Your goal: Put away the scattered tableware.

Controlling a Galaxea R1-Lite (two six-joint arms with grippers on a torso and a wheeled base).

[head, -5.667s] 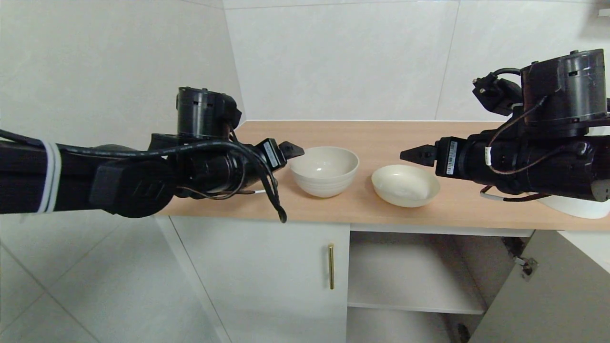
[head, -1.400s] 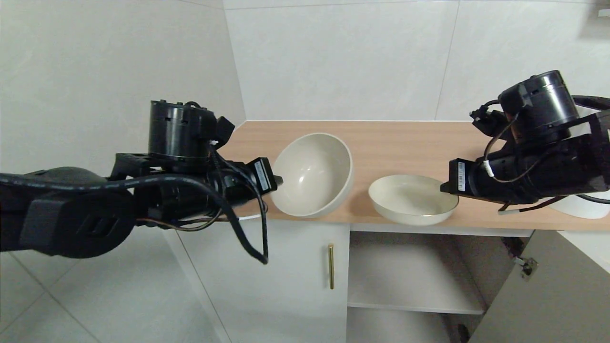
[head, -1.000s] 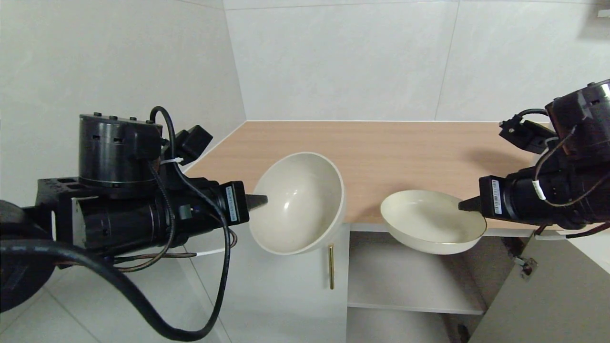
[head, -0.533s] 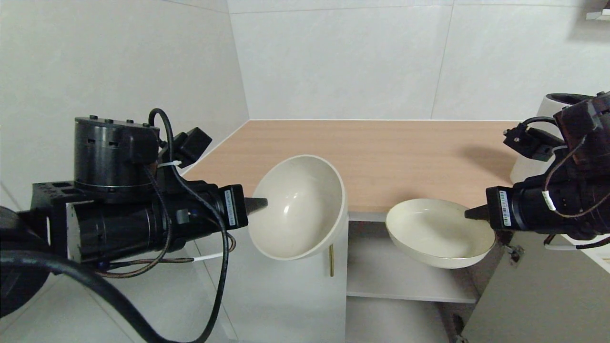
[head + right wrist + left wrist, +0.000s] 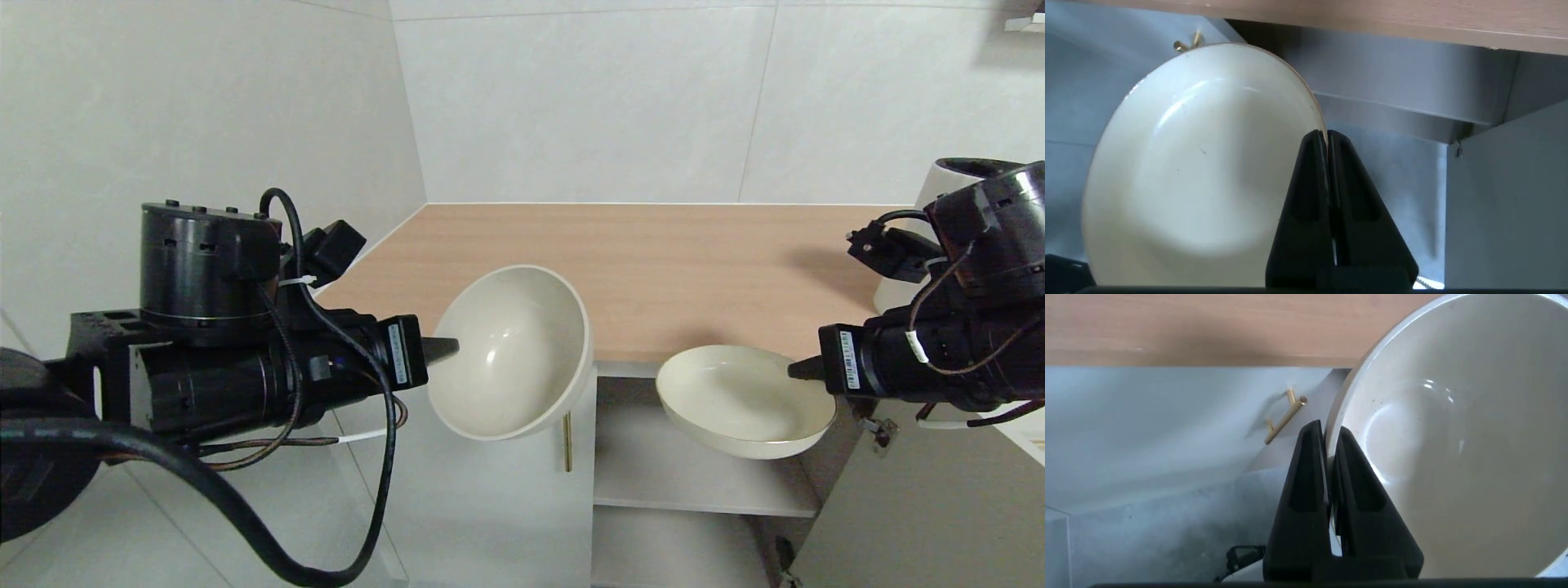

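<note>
A deep cream bowl (image 5: 510,351) hangs tilted in the air in front of the wooden counter (image 5: 637,261), its opening facing me. My left gripper (image 5: 445,349) is shut on its left rim; the same grip shows in the left wrist view, gripper (image 5: 1327,461) on the bowl (image 5: 1445,441). A shallow cream dish (image 5: 739,396) hangs to the right, below the counter's front edge and before the open cabinet. My right gripper (image 5: 804,369) is shut on its right rim, seen too in the right wrist view with gripper (image 5: 1327,163) on the dish (image 5: 1200,163).
Under the counter a cabinet stands open with a white shelf (image 5: 694,482) inside; its door (image 5: 914,506) swings out at the right. The closed left door has a brass handle (image 5: 566,441). A white container (image 5: 939,204) stands on the counter at the right. Tiled walls close the back and left.
Both grippers took the bowl and the dish by their rims, lifted them off the counter and drew them toward me and down. Over the last half second the dish shifted slightly left.
</note>
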